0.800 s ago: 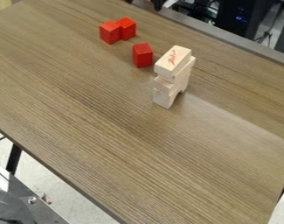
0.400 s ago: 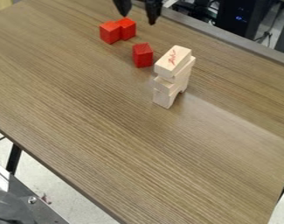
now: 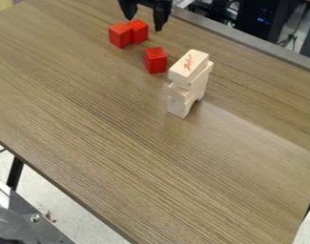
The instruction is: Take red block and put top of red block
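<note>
At the top edge of the camera view my black gripper [image 3: 144, 23] hangs open, its two fingers apart with nothing held between them. Just below and behind the fingers, two red blocks sit side by side on the table, touching or nearly so: a left red block [image 3: 120, 36] and a right red block [image 3: 139, 31]. A third red block [image 3: 156, 61] stands apart, lower and to the right, close to the wooden stack.
A stack of pale wooden blocks [image 3: 188, 81] stands right of the single red block. The brown table [image 3: 131, 152] has its far edge at the upper right, with dark equipment [image 3: 262, 19] beyond. Metal framing [image 3: 36, 217] lies at the lower left.
My gripper has come down into view from the top edge, then shifted slightly left and lower over the far part of the table. The red blocks and the wooden stack have stayed put.
</note>
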Available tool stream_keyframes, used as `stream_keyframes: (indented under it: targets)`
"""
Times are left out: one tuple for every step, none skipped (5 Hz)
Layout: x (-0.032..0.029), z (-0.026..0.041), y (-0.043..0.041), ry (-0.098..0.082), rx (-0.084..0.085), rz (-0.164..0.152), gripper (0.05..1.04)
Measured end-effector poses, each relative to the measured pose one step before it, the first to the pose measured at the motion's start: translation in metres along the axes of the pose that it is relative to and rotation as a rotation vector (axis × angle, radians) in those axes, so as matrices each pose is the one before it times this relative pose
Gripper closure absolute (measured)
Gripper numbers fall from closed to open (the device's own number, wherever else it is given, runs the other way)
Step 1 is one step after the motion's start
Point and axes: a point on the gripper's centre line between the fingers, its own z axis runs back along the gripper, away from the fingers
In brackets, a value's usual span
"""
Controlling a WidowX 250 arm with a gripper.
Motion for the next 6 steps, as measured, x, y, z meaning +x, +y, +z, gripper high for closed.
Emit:
stream_keyframes:
  targets:
    - [-0.00130, -0.00680, 0.00598, 0.0140, 0.0422, -0.0862, 0.084]
    - [0.00022, 0.00028, 0.00040, 0.0028, 0.0087, -0.0540, 0.084]
    - [0.00173, -0.00213, 0.00254, 0.0027, 0.0112, -0.0707, 0.084]
    - [0.00309, -0.01109, 0.00437, 0.0283, 0.0075, -0.0372, 0.084]
    - [0.00830, -0.00827, 0.00745, 0.0137, 0.0120, 0.0182, 0.084]
    - [0.00828, -0.00573, 0.00741, 0.0137, 0.0083, 0.0250, 0.084]
